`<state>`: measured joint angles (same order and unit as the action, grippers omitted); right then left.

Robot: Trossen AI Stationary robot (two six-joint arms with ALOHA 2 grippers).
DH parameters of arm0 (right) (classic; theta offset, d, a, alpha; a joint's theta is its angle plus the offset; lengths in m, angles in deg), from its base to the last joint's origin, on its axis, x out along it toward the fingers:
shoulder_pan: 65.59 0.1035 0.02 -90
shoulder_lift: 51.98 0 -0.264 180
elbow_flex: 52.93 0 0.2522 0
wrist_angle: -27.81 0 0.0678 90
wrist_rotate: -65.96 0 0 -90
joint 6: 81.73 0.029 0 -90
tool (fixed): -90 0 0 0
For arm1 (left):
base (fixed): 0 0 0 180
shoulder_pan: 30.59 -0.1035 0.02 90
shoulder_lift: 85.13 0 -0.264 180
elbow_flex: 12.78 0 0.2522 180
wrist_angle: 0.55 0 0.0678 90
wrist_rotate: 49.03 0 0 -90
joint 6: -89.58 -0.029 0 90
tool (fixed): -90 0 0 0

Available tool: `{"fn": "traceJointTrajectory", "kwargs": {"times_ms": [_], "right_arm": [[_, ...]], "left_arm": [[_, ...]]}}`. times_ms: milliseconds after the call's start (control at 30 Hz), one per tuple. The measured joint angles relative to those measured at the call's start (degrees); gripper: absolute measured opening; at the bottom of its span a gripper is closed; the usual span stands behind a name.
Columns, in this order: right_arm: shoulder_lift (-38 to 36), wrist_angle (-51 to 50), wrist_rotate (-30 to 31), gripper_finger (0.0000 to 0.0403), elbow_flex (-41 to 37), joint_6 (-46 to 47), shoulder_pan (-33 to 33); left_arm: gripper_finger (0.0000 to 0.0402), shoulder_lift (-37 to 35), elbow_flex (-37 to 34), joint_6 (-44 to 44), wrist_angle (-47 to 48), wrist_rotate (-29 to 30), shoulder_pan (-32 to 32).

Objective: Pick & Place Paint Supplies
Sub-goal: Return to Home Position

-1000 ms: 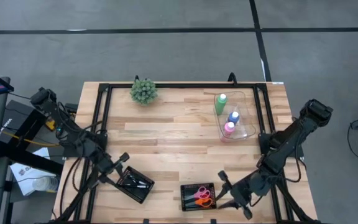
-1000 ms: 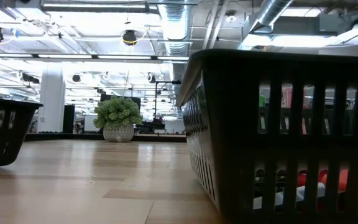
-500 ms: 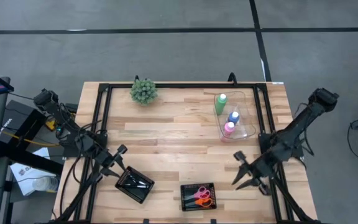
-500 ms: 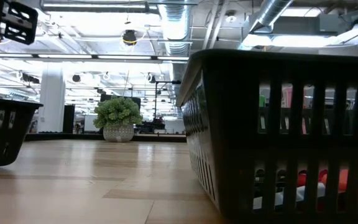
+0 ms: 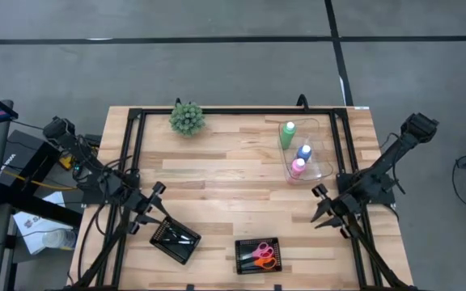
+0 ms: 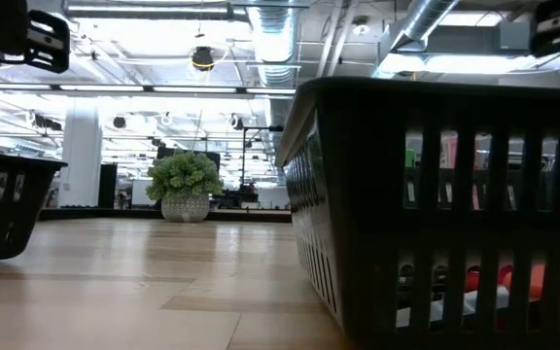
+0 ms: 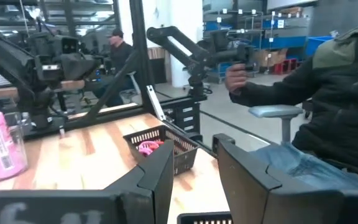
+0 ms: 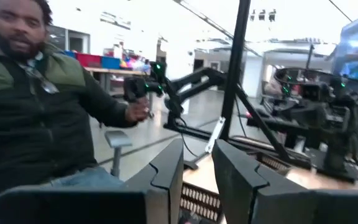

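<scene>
Scissors [image 6: 479,280] behind bin [image 6: 358,194] slats, brushes [image 5: 176,237] indistinct

The light butcher-block wooden tabletop [image 5: 233,182] carries four things directly. A black slotted plastic bin [image 5: 175,240] sits askew just beside the left gripper [image 5: 148,206], on that gripper's near side. A second black slotted bin [image 5: 258,255] stands square at the table's near edge, between the two grippers and closer to that edge than either. A clear plastic tray [image 5: 324,158] lies just beyond the right gripper [image 5: 322,206], toward the far edge. A bushy green plant ball [image 5: 187,118] in a small pale pot stands at the far edge, well apart from the left gripper. Black metal frame rails [image 5: 233,111] border the far edge and both sides.
</scene>
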<state>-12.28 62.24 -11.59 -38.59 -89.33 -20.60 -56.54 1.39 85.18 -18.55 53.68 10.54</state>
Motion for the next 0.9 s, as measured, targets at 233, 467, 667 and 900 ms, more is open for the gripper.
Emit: {"fn": "traceJointTrajectory", "kwargs": {"times_ms": [233, 467, 667, 900], "right_arm": [[-0.09, -0.79, -2.35, 0.0079, 0.00, -0.35, 0.94], [0.07, -1.63, 6.00, 0.0073, 0.00, 0.60, -1.00], [0.24, 1.73, 2.26, 0.0059, 0.00, -3.50, -5.48], [-13.79, -8.15, -0.67, 0.0039, 0.00, -7.14, -4.93]], "left_arm": [[0.0117, 0.06, 0.00, -0.04, 1.59, 0.88, -0.73], [0.0117, 0.10, 0.00, 0.36, 3.85, 2.06, -0.73], [0.0117, 0.31, -0.02, -4.71, 2.99, 8.05, -2.06], [0.0117, 0.34, -0.02, -5.79, 2.45, 8.05, -3.98]]}}
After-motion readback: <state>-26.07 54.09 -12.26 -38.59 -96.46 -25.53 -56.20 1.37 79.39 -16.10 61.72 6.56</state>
